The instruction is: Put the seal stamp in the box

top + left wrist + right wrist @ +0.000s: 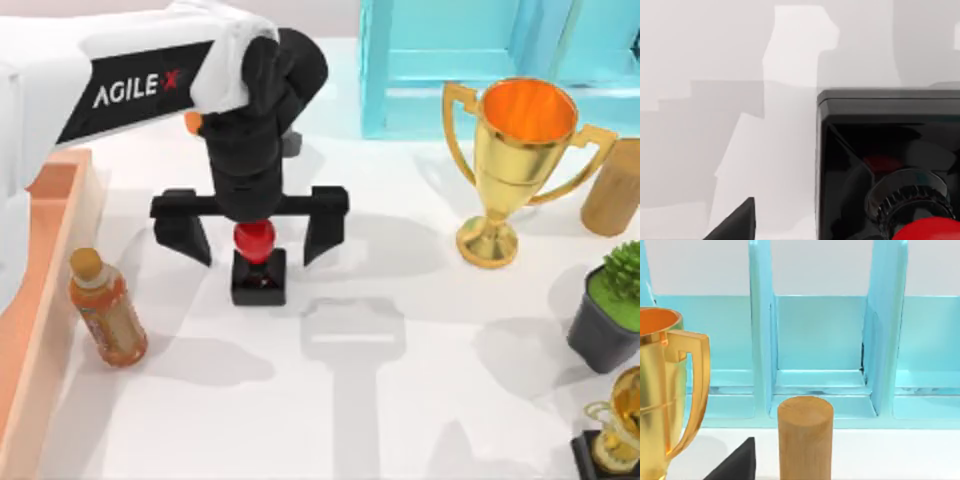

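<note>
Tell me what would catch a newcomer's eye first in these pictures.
Probably the left gripper, open and straddling the seal stamp left of the table's middle. Next, the large gold trophy toward the right, in front of the light-blue cabinet. The salmon box runs along the left edge, with an orange bottle beside it.

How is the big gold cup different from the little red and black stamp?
The big gold trophy is tall, shiny gold all over, with two handles; the seal stamp is small, with a black square base and a red round knob. The trophy stands on the table's right side; the stamp sits under my left tool, between its open fingers. Both stand upright on the white table.
</note>
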Tool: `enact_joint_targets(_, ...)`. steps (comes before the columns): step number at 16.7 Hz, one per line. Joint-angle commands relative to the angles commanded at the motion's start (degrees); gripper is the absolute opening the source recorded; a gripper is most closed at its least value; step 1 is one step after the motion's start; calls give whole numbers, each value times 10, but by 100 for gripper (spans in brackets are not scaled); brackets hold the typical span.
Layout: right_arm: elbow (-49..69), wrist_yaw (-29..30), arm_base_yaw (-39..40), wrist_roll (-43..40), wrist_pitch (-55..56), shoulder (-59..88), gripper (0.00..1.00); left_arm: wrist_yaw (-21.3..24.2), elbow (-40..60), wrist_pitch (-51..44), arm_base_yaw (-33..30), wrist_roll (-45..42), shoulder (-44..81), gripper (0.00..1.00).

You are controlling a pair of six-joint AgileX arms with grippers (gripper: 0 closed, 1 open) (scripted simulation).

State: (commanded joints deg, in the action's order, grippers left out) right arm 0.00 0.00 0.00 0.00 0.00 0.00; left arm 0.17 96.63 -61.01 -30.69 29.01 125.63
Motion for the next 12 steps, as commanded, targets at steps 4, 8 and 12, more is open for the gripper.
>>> enact_joint_targets(4,0,0,0,0,0,0,100,0,0,0,0,0,0,85)
enact_joint_targets(8,0,0,0,0,0,0,100,0,0,0,0,0,0,55)
enact_joint_targets(12,0,0,0,0,0,0,100,0,0,0,0,0,0,25)
